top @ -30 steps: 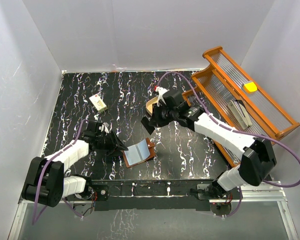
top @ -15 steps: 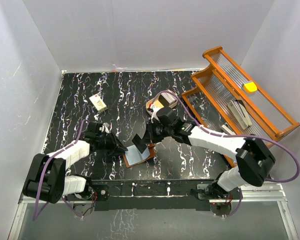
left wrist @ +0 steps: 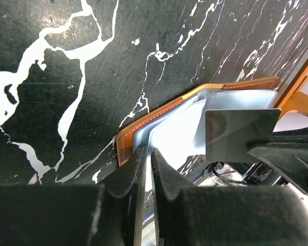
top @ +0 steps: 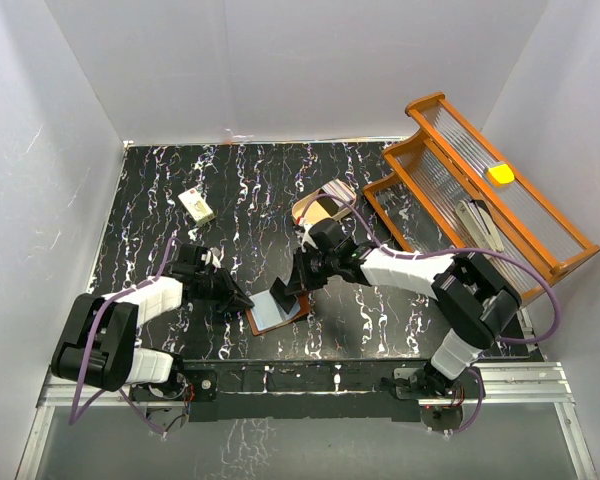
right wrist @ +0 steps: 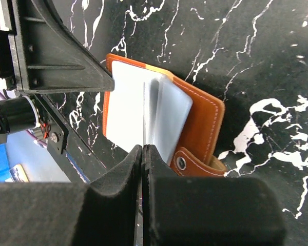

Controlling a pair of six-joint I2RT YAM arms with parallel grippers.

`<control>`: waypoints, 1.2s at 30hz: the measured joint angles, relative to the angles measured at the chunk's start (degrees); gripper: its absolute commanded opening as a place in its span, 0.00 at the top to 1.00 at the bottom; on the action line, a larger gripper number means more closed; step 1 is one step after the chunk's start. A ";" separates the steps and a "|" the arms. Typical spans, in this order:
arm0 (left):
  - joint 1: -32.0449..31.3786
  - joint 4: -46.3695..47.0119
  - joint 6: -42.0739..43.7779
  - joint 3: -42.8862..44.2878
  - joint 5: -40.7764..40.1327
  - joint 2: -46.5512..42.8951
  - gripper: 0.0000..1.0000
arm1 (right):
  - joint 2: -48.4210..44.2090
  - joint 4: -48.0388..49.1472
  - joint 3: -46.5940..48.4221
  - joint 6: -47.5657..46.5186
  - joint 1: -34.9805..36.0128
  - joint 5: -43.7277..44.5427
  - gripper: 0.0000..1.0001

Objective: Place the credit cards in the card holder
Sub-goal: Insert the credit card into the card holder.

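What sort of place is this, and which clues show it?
Probably a robot lab test cell: plain white walls box in a marbled table, and two robot arms are bolted to a base rail.

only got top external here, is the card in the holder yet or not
Observer: Not yet, as far as I can tell. In the left wrist view the credit card shows its whole grey face, and no pocket covers it.
Operator: is the right gripper square on it
Observer: In the right wrist view the right gripper pinches the card edge-on, with its far edge over the pale lining of the card holder.
Operator: and the left one
Observer: The left gripper is closed on the holder's near edge, at the lining leaf.
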 measured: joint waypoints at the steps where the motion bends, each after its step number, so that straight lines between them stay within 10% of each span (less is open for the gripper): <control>1: 0.00 -0.20 0.24 0.07 -0.15 0.00 0.94 | 0.00 0.04 -0.22 -0.02 -0.26 -0.22 1.00; 36: 0.00 -1.70 1.25 0.83 -1.42 0.44 0.98 | 1.81 5.92 -5.64 0.11 -4.55 -6.21 1.00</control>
